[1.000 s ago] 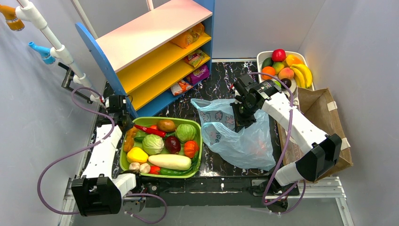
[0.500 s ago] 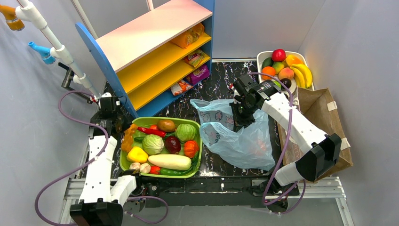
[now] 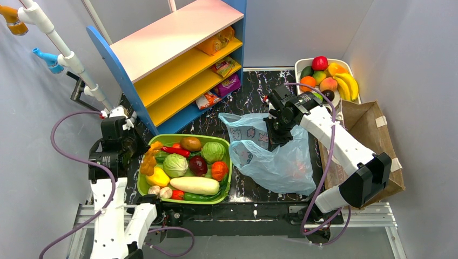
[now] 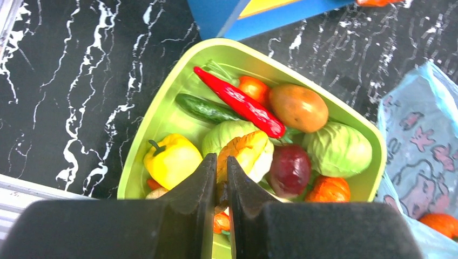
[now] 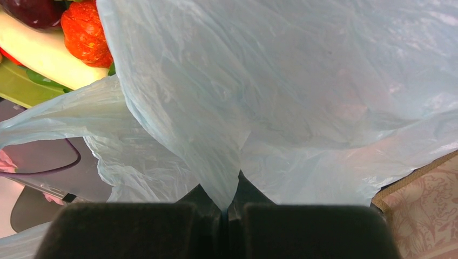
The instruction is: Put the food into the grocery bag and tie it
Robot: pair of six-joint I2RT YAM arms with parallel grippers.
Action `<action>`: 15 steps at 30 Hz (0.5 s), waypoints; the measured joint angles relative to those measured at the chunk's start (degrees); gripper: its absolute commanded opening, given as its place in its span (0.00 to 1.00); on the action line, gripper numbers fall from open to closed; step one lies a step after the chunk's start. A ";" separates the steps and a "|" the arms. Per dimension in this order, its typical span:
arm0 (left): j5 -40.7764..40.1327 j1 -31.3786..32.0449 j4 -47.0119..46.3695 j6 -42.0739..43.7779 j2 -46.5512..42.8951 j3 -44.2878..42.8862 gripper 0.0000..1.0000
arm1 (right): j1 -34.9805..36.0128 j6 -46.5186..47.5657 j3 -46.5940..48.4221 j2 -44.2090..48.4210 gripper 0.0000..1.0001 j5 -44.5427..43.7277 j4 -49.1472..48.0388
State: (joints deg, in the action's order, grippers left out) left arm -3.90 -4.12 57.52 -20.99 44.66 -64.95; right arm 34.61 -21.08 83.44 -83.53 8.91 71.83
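Two end effectors work here, and we find both clenched. The left end effector (image 4: 219, 164) grips a ridged yellow-orange food piece (image 4: 246, 151) over the left side of the green tray (image 4: 162, 108), which is full of vegetables. Just right of the tray, the light-blue grocery bag (image 3: 275, 162) lies crumpled on the desk (image 3: 254, 86), with an orange fruit (image 3: 298, 168) showing through its film. At the bag's far side, the right end effector (image 5: 229, 194) pinches a fold of the plastic.
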 measured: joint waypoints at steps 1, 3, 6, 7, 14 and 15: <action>0.72 0.00 0.44 0.11 -0.24 -0.50 0.00 | 0.00 -0.02 0.00 0.00 0.01 -0.13 -0.02; 2.97 0.02 1.20 0.46 -0.48 -1.70 0.00 | 0.00 -0.09 0.00 0.00 0.01 -0.26 -0.02; 6.32 0.46 1.38 0.79 -0.24 -2.51 0.00 | 0.00 -0.37 0.00 0.00 0.01 -0.85 -0.02; 7.52 0.74 1.33 0.85 -0.04 -2.51 0.00 | 0.00 -0.44 0.00 0.00 0.01 -1.01 -0.02; 15.63 8.72 -1.66 -0.44 4.26 -2.51 0.00 | 0.00 -1.53 0.00 0.00 0.01 -2.69 0.00; 15.63 8.72 -1.66 -0.44 4.26 -2.51 0.00 | 0.00 -1.53 0.00 0.00 0.01 -2.71 0.00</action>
State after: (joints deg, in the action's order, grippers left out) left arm 11.73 4.60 55.86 -21.43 48.93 -67.46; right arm 34.61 -22.61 83.44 -83.53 6.20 71.83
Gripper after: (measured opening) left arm 0.090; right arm 0.023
